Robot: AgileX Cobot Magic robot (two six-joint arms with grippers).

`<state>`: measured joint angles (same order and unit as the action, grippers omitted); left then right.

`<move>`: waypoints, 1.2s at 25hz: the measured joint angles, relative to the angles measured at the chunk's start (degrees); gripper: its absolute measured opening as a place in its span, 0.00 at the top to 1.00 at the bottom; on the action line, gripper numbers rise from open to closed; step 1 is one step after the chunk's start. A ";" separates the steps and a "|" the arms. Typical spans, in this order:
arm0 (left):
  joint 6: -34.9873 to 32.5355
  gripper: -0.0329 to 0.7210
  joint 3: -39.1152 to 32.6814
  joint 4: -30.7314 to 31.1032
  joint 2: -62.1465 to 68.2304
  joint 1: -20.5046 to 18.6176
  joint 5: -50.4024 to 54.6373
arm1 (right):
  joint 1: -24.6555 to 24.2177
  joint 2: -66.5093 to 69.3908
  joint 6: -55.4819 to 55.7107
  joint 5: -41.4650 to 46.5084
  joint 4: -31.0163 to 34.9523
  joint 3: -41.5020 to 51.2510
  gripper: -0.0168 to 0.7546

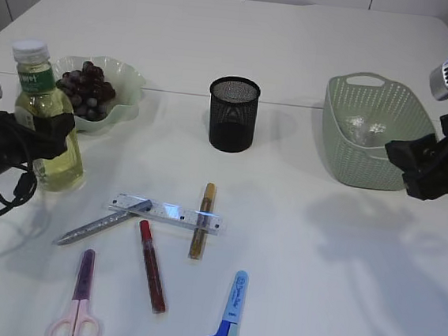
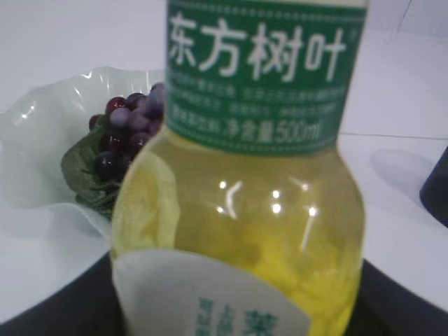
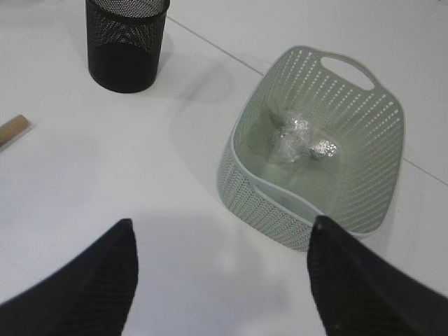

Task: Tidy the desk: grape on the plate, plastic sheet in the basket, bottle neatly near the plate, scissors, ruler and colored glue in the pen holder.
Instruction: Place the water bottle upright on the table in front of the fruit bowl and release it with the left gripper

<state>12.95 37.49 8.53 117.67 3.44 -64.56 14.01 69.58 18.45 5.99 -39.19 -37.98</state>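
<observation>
My left gripper (image 1: 53, 132) is shut on the yellow drink bottle (image 1: 48, 115), which is tilted next to the pale green plate (image 1: 130, 75); the bottle fills the left wrist view (image 2: 245, 210). The dark grapes (image 1: 86, 89) lie on the plate (image 2: 42, 140). My right gripper (image 1: 415, 166) is open and empty, above the table beside the green basket (image 1: 344, 160), which holds the crumpled plastic sheet (image 3: 297, 140). The black mesh pen holder (image 1: 232, 113) stands mid-table. The ruler (image 1: 168, 212), three glue pens (image 1: 152, 266), pink scissors (image 1: 78, 305) and blue scissors (image 1: 228, 319) lie at the front.
The basket (image 3: 315, 168) and the pen holder (image 3: 126, 42) show in the right wrist view, with the tip of the brown glue pen (image 3: 12, 129) at the left edge. A silver pen (image 1: 101, 222) lies across the ruler.
</observation>
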 joint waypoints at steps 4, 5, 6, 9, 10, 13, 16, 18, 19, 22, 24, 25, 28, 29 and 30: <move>-0.52 0.29 0.00 1.46 0.00 0.00 0.00 | 0.00 0.00 0.00 0.00 0.00 0.00 0.22; -1.15 0.28 0.00 1.59 0.00 0.00 0.00 | 0.00 0.00 0.00 0.00 0.00 0.00 0.22; -1.82 0.28 0.00 1.70 0.00 0.00 0.00 | 0.00 0.00 0.00 0.00 0.00 0.00 0.22; -4.08 0.27 0.00 1.98 0.00 0.00 0.00 | 0.00 0.00 0.00 0.00 0.00 0.00 0.22; -5.19 0.27 0.00 2.07 0.00 0.00 0.11 | 0.00 0.00 0.11 0.00 0.00 0.00 0.22; -7.77 0.27 0.00 2.07 0.00 0.09 0.11 | 0.00 0.00 0.22 0.00 0.00 0.00 0.22; -8.90 0.27 0.00 2.07 0.00 0.09 0.11 | 0.00 0.00 0.30 0.00 0.00 0.00 0.22; -9.36 0.26 0.00 2.11 0.00 0.09 0.11 | 0.00 0.00 0.33 0.00 0.00 0.00 0.22; -9.46 0.26 0.00 2.11 0.00 0.09 0.11 | 0.00 0.00 0.33 0.00 0.00 0.00 0.22; -9.58 0.26 0.00 0.69 0.00 0.09 0.11 | 0.00 0.00 0.43 0.00 0.00 0.00 0.22; -9.71 0.26 0.00 -0.67 0.00 0.09 0.11 | 0.00 0.00 0.43 0.00 0.00 0.00 0.22; -9.71 0.26 0.00 -1.27 0.00 0.09 0.11 | 0.00 0.00 0.43 0.00 0.00 0.00 0.22; -9.73 0.26 0.00 -1.93 0.00 0.09 0.11 | 0.00 0.00 0.43 0.00 0.00 0.00 0.22; -9.83 0.26 0.00 -2.04 0.00 0.09 0.11 | 0.00 0.00 0.43 0.00 0.00 0.00 0.22; -9.83 0.26 0.00 -2.03 0.00 0.09 0.11 | 0.00 0.00 0.43 0.00 0.00 0.00 0.22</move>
<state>3.12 37.49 6.50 117.67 3.53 -64.45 14.01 69.58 18.88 5.99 -39.19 -37.98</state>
